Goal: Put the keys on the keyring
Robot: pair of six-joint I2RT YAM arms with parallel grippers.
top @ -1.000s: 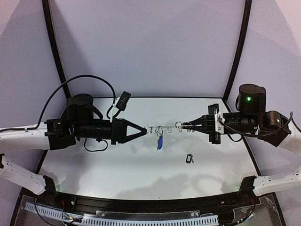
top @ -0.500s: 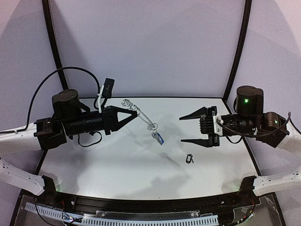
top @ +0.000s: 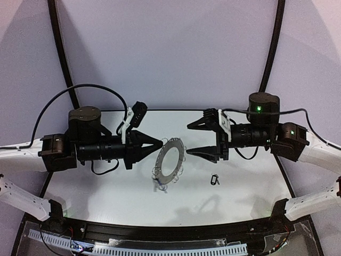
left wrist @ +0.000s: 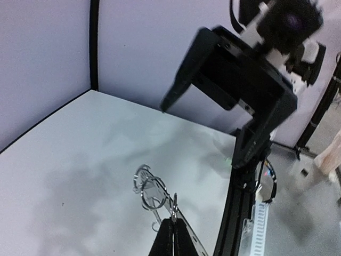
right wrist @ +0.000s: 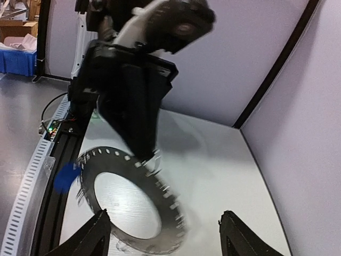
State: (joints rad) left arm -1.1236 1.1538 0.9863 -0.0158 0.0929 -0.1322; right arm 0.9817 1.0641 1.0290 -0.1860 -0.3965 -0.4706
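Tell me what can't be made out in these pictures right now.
Blue key: right wrist view, a motion-blurred smear beside the keyring; whether it's attached is unclear.
Black key: top view, too small for detail; outside both wrist views.
Hole of the keyring: left wrist view, seen edge-on.

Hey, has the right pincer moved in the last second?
Yes. The right pincer has opened and shifted left, from roughly above the black-headed key to well left of it.
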